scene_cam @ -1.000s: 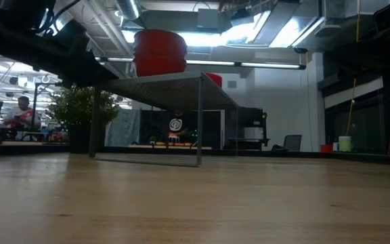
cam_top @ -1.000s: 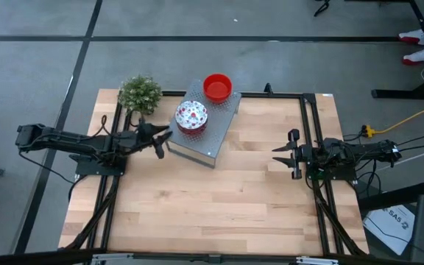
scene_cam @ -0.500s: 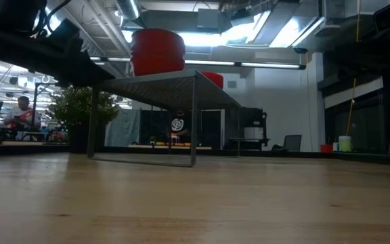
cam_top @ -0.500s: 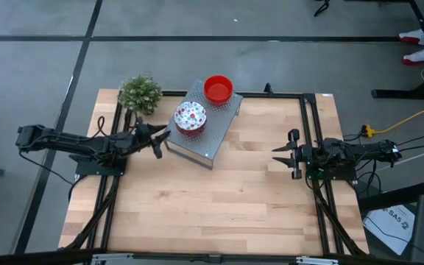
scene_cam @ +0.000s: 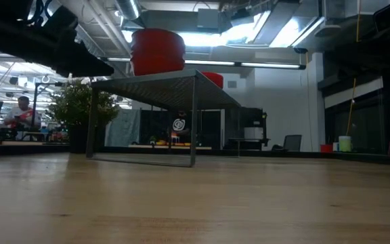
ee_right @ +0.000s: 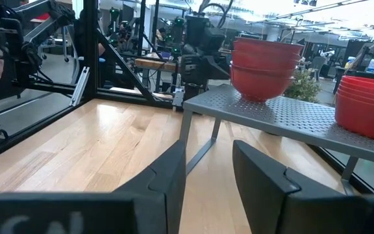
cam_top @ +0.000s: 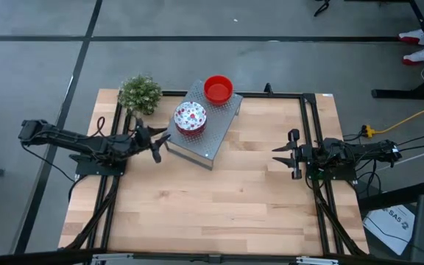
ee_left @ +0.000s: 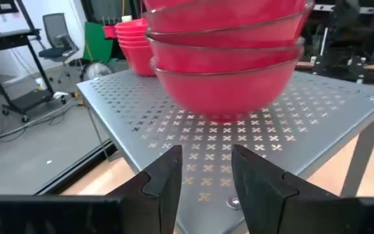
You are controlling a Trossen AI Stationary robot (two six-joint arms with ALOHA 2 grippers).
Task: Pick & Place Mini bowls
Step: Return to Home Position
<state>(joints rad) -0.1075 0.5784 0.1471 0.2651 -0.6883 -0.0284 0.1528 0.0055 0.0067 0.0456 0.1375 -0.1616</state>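
Mini bowls point(ee_right: 265, 68): gathered in two piles on the grey shelf point(cam_top: 210, 141), at the far side of the table point(cam_top: 219, 210).
Speckled pile point(cam_top: 191, 116): on the shelf's middle, toward its left edge.
Red pile point(cam_top: 218, 88): on the shelf's far corner, apart from the speckled one.
Shelf: long side slanting from mid-table toward the far edge (plant point(cam_top: 140, 93) just off its left).
Left gripper point(cam_top: 160, 145): fingers parted, nothing between them, just beside the shelf's near-left edge and not touching it.
Right gripper point(cam_top: 289, 154): fingers partly open and empty, well apart from the shelf, over the table's right side.
Key relation: speckled pile straight ahead of the left fingers and above them on the shelf top; left arm much the nearer of the two.
Likely next move: drawing straight back and away from the shelf edge, so as not to nudge it or the piles.
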